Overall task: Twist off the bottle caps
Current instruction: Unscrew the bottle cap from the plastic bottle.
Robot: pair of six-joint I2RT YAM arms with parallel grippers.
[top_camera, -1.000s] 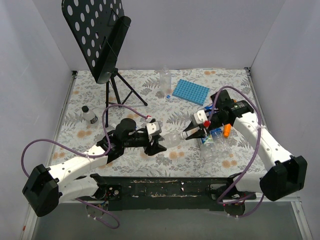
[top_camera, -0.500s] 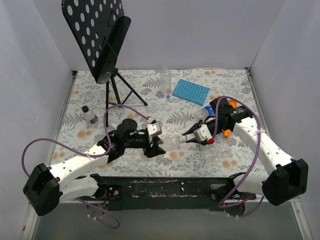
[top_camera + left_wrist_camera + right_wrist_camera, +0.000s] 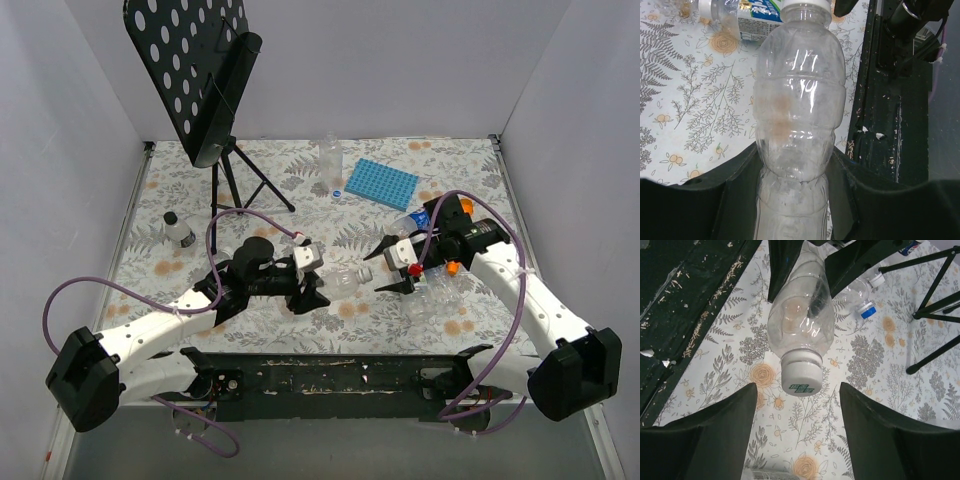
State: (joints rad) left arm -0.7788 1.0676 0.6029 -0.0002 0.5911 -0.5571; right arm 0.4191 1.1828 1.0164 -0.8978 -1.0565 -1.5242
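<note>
A clear plain bottle [image 3: 343, 281] hangs level above the table, and my left gripper [image 3: 312, 288] is shut on its lower body. In the left wrist view the bottle [image 3: 799, 95] fills the middle between the dark fingers [image 3: 842, 175], its white cap [image 3: 806, 4] at the top edge. My right gripper [image 3: 380, 269] is open. Its jaws stand apart on either side of the white bottle cap [image 3: 801, 373], touching nothing. The cap sits on the bottle's neck [image 3: 801, 320].
Labelled bottles [image 3: 432, 292] lie under the right arm. One more bottle [image 3: 860, 292] with a blue cap lies beyond. A tall bottle [image 3: 330, 160] and a blue tray [image 3: 385, 183] stand at the back. A small bottle [image 3: 178, 230] sits left, by the music stand [image 3: 225, 170].
My right wrist turned while shut on the cap, then its jaws opened and let go of it. The left gripper and the bottle have stayed put.
</note>
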